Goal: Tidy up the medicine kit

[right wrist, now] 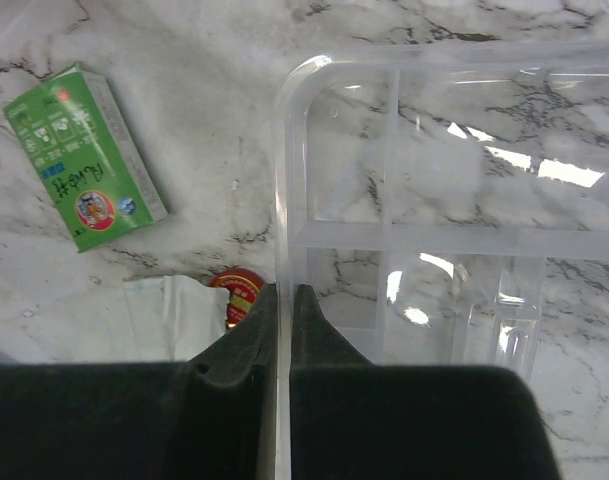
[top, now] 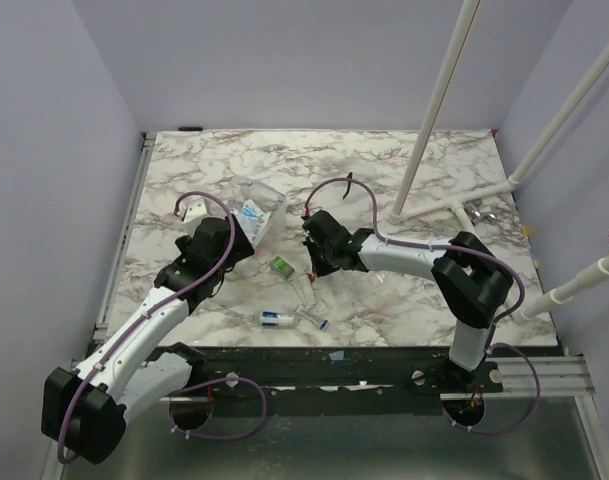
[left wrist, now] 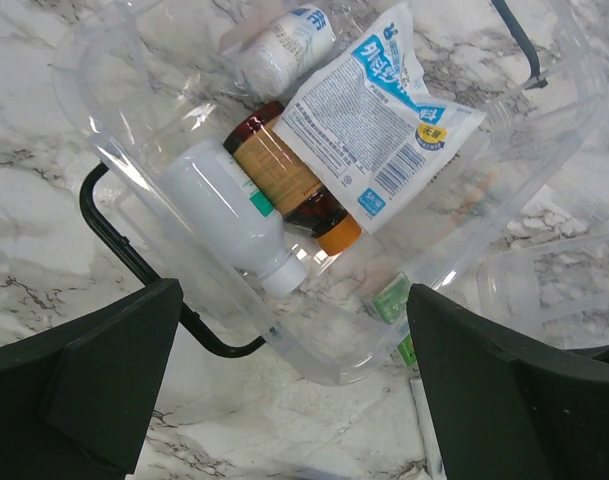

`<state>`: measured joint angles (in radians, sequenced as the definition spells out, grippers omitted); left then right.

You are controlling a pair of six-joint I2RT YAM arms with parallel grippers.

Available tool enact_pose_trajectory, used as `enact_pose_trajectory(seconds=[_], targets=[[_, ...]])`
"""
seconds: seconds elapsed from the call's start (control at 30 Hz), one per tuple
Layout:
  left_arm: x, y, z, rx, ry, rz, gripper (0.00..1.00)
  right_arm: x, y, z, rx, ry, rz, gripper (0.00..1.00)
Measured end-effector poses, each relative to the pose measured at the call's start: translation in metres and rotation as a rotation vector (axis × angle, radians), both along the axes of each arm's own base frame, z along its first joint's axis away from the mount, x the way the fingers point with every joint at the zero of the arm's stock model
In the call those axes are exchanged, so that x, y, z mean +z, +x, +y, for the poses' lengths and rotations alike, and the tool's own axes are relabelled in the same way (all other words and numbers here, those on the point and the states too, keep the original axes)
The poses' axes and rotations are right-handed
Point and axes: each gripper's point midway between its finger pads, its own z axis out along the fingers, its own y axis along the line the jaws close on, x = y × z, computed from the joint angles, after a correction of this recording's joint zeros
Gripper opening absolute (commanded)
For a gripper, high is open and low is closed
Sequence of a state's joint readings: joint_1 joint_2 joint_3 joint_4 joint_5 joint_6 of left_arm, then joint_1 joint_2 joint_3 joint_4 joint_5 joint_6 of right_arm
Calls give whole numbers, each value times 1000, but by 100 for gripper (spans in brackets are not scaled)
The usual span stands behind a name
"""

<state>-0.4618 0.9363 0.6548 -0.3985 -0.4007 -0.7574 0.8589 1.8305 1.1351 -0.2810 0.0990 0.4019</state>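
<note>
A clear, glossy plastic box [left wrist: 124,140] with a thin black handle [left wrist: 114,225] lay on the veined marble table [top: 384,160]. It held two smooth white bottles [left wrist: 229,215], one amber bottle [left wrist: 289,180] and one crinkled blue-and-white sachet [left wrist: 379,110]. The left gripper [left wrist: 294,330] stood spread wide, the box's near end between its fingers. Right of the box, the right gripper [right wrist: 282,300] pinched the rim of a clear divided tray [right wrist: 334,240]. One green carton [right wrist: 84,160] lay between box and tray.

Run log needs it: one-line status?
left gripper open over clear box | right gripper shut on clear tray | green box loose
</note>
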Motion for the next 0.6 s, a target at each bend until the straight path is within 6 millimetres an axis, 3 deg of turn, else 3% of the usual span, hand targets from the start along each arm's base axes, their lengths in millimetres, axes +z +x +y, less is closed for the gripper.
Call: enact_pose_trajectory(seconds=[0.2, 0.37, 0.6], targets=[[12, 3, 12, 53, -19, -43, 98, -1, -6, 13, 37, -1, -3, 24], [26, 1, 14, 51, -39, -87, 98, -3, -8, 9, 31, -20, 3, 35], [44, -8, 11, -8, -55, -132, 98, 4, -8, -2, 15, -60, -11, 43]])
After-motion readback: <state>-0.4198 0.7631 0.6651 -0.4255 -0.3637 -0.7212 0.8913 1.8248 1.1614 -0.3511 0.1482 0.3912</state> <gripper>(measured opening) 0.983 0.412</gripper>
